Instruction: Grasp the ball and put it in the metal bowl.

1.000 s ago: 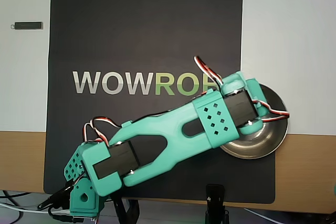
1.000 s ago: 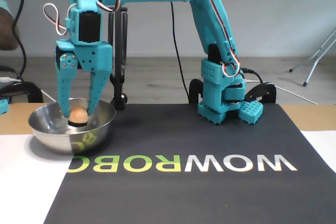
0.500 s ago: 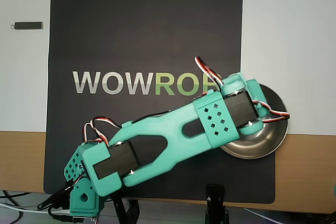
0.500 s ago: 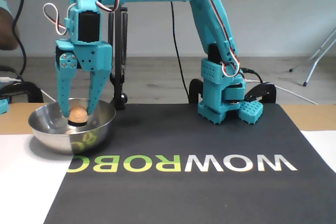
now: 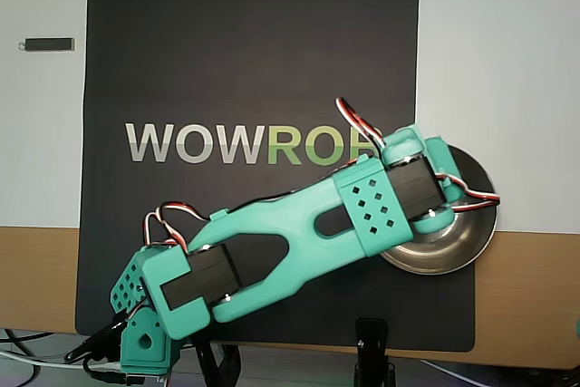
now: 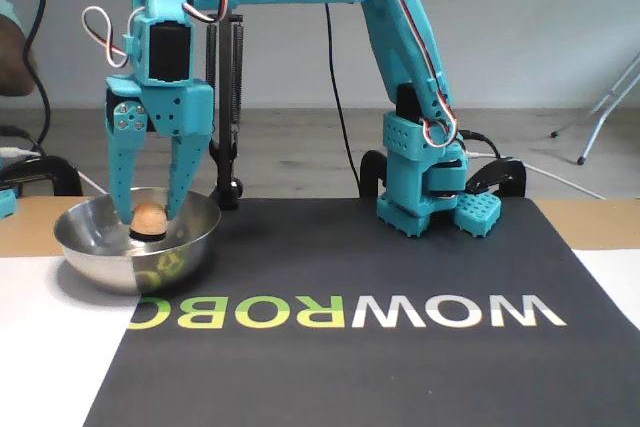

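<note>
Behind the tabletop [image 6: 600, 222] the fixed view shows a pale wall and a grey floor, and on the tabletop lies a black mat [image 6: 330, 247] with large printed letters.

Going from left to right in the fixed view, the metal bowl [image 6: 100, 257] comes first, standing at the left edge of the mat, partly on it and partly on the white surface. The ball [image 6: 149, 218] is inside the bowl, low between the two fingers of the claw [image 6: 149, 209]. The fingers reach down into the bowl on both sides of the ball. They look close to it, but it cannot be told from here whether they press on it or stand just apart from it; the ball seems to rest on something dark in the bowl. Further right the turquoise arm [image 6: 400, 57] goes over to its base [image 6: 425, 187] on the far side of the mat.

In the overhead view the arm [image 5: 290, 237] covers the ball and the claw; only the right part of the bowl [image 5: 471, 233] shows.

The ball seems small, smooth, round and probably light, so it may roll or slip easily, above all on shiny steel. The best hold is probably across its widest middle, with the two fingers opposite each other. The task looks nearly finished.
</note>
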`<state>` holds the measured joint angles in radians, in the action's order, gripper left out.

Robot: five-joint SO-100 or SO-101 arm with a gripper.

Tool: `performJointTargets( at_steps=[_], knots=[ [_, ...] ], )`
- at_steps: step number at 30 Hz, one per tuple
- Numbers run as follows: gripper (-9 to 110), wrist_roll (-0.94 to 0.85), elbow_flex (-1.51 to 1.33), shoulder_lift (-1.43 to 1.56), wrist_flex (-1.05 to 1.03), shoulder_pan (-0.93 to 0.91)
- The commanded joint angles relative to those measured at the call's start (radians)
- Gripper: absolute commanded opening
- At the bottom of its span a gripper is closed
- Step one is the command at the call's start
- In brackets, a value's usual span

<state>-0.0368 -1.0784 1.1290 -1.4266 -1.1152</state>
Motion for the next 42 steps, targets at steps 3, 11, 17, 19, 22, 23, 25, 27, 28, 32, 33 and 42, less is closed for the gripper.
performJointTargets(
  at_steps=[3, 11, 17, 19, 22, 23, 25, 27, 28, 32, 33, 42],
  knots=[
    [41, 0.000, 0.041, 0.009, 0.006, 0.002],
    [58, -0.002, 0.040, 0.008, 0.002, -0.003],
    [58, -0.002, 0.040, 0.008, 0.005, -0.003],
    [58, -0.002, 0.037, 0.008, 0.005, -0.003],
    [58, -0.002, 0.035, 0.008, 0.002, -0.003],
    [58, -0.002, 0.034, 0.008, -0.002, -0.003],
    [58, -0.003, 0.034, 0.008, -0.005, -0.005],
    [58, -0.003, 0.034, 0.008, -0.006, -0.006],
    [58, -0.003, 0.034, 0.008, -0.006, -0.006],
    [58, -0.003, 0.034, 0.009, -0.006, -0.006],
    [58, -0.003, 0.034, 0.009, -0.006, -0.006],
    [50, -0.003, 0.034, 0.009, -0.006, -0.006]
  ],
)
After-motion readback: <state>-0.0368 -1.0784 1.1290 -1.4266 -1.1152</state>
